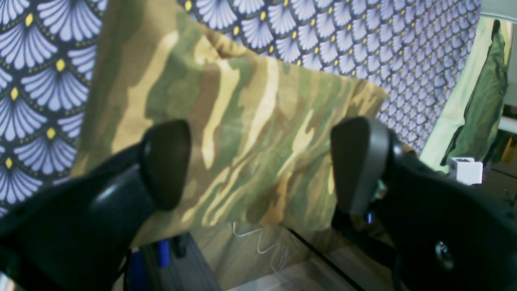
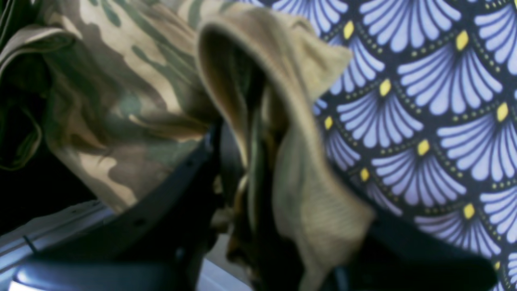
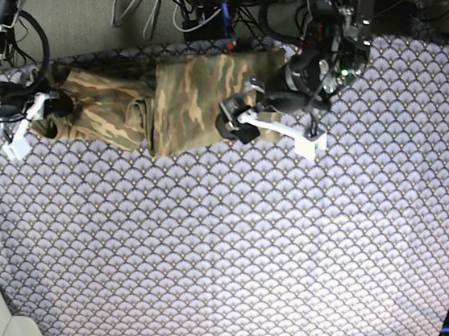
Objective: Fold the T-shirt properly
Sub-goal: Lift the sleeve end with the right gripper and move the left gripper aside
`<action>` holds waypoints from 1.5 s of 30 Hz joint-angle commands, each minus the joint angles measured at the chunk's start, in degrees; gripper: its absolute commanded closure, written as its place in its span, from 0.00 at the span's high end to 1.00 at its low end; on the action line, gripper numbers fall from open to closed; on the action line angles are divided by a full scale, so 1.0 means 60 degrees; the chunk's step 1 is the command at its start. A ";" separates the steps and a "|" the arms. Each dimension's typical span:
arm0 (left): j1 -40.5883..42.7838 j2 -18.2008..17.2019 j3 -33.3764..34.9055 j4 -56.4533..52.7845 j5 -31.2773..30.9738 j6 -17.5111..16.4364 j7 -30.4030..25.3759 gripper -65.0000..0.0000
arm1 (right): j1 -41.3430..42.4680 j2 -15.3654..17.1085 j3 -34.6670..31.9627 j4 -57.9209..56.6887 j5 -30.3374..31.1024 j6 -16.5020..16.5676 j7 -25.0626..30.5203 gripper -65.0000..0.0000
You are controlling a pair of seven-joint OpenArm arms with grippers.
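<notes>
While your left gripper hung with its jaws spread wide, the camouflage T-shirt lay flat just ahead of and beneath its fingertips, untouched, on the fan-scale tablecloth. Your right gripper was pinching a bunched fold of the T-shirt's tan hem between its fingers, cloth draped over both of them. From the base view, the shirt stretched between your two grippers along the far edge of the tablecloth, partly rumpled toward the right gripper.
</notes>
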 commanded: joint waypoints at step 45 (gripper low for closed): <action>0.1607 -0.0092 -0.3287 -0.0484 -0.0049 0.0041 0.0016 0.00 | 0.0141 -0.0454 0.0014 0.3481 0.0091 0.0031 -0.0141 0.14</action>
